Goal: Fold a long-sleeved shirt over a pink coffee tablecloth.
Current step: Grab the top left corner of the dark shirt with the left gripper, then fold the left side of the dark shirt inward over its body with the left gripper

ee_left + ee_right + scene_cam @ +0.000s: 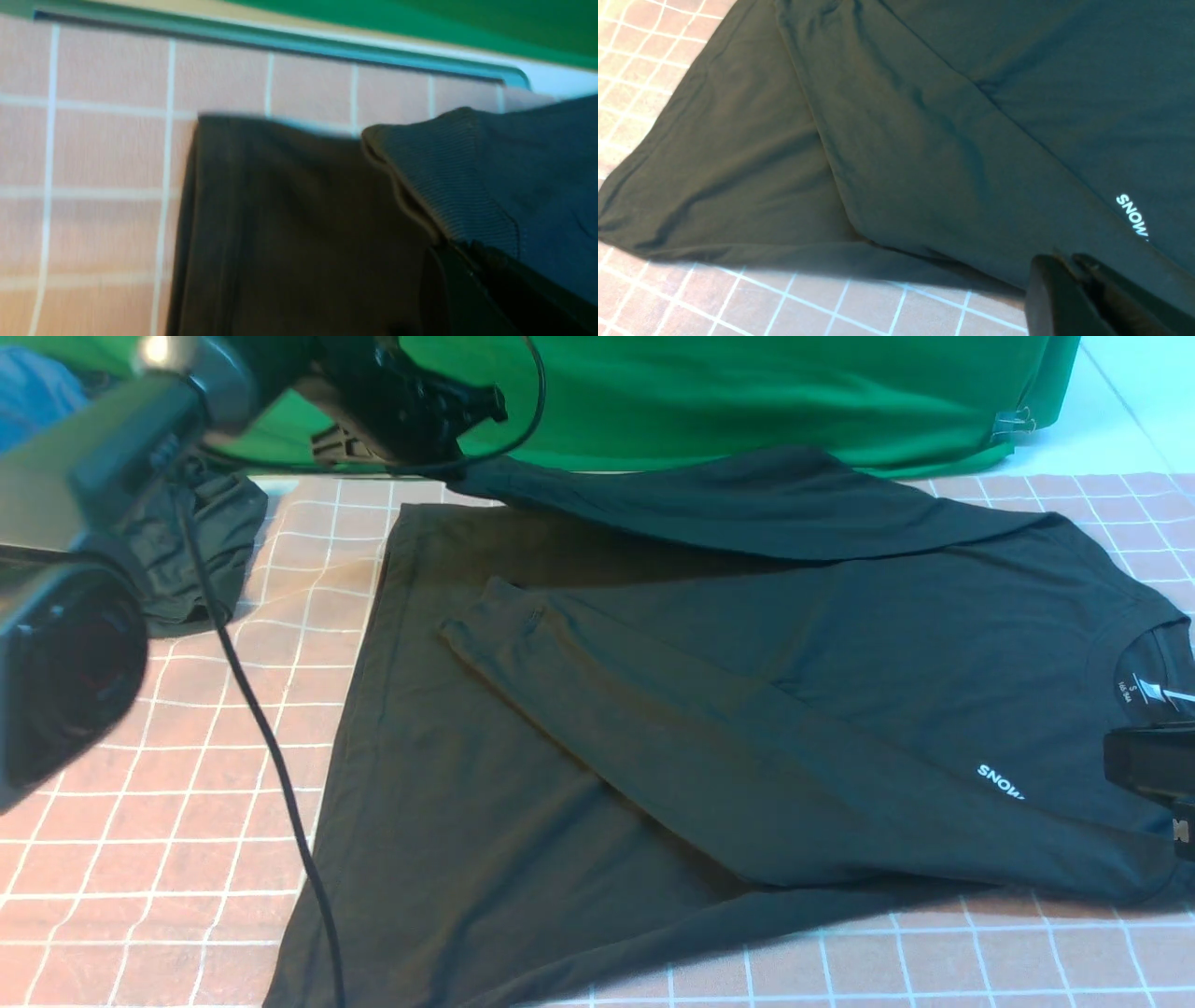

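Backdrop: a plain bright green cloth [747,392] hangs across the far side, with its lower edge folded under. A metal clip [1013,425] is fastened near its right corner. Beyond that corner lies a pale blue-white surface [1120,420].

long-sleeved shirt [653,709]: cut off at view's edge | logo [1001,782]: partly hidden under fold

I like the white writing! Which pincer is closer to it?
Right. The right pincer sits just beside the writing; the left pincer pinches a sleeve cuff far away.
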You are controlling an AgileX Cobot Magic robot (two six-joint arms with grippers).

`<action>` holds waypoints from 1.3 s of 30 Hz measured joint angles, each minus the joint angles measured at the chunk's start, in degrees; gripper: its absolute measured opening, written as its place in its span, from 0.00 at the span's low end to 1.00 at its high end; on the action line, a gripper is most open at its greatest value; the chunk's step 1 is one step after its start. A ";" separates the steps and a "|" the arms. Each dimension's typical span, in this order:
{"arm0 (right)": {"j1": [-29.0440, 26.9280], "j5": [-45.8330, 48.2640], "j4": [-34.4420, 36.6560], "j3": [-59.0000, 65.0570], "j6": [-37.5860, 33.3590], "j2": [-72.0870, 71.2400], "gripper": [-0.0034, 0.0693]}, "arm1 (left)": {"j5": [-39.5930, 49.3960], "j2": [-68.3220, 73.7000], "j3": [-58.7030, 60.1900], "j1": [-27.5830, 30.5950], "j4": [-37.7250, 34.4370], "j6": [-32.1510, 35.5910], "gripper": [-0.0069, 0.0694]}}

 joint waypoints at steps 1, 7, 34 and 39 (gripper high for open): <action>0.00 0.00 0.00 0.00 0.00 0.00 0.15 | 1.97 -0.76 0.00 0.00 -0.34 0.28 0.13; 0.00 -0.56 0.00 0.00 0.00 0.00 0.15 | 12.41 -3.55 0.00 0.00 -2.59 2.76 0.13; 0.00 -0.62 0.00 0.07 0.00 0.00 0.17 | 18.95 -23.41 32.08 -5.40 -2.14 1.15 0.13; 0.00 -0.48 0.00 0.09 0.00 0.00 0.17 | 17.61 -23.48 36.72 -6.28 -1.44 0.38 0.13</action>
